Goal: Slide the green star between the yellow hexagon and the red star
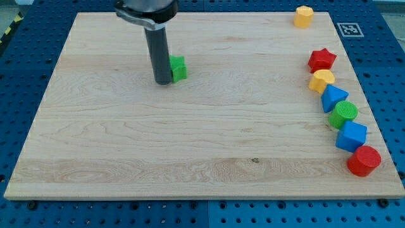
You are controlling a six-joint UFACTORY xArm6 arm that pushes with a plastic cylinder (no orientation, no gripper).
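**A:** Starting at the rod: my tip (163, 82) is sitting on the board in the upper left-centre, and it is carrying nothing, since a bare rod has nothing to open or close. It is only pressing sideways.

**B:** And the green star (179, 68)?

**A:** It is lying just on the view's right of my tip, touching the rod or as near as makes no difference, and partly hidden behind it. So the tip is standing on the star's left flank, which is the pushing side.

**B:** Where is the target lying?

**A:** Far off toward the view's right. The yellow hexagon (304, 16) is sitting at the top right corner, the red star (321, 60) below it on the right edge, and the gap between them is looking open. I am judging the push as running rightward and slightly up.

**B:** Counting the rest?

**A:** Eight blocks in all. Down the right edge below the red star are running a yellow block (321, 80), a blue one (333, 98), a green round one (343, 114), another blue (351, 136) and a red cylinder (364, 160).
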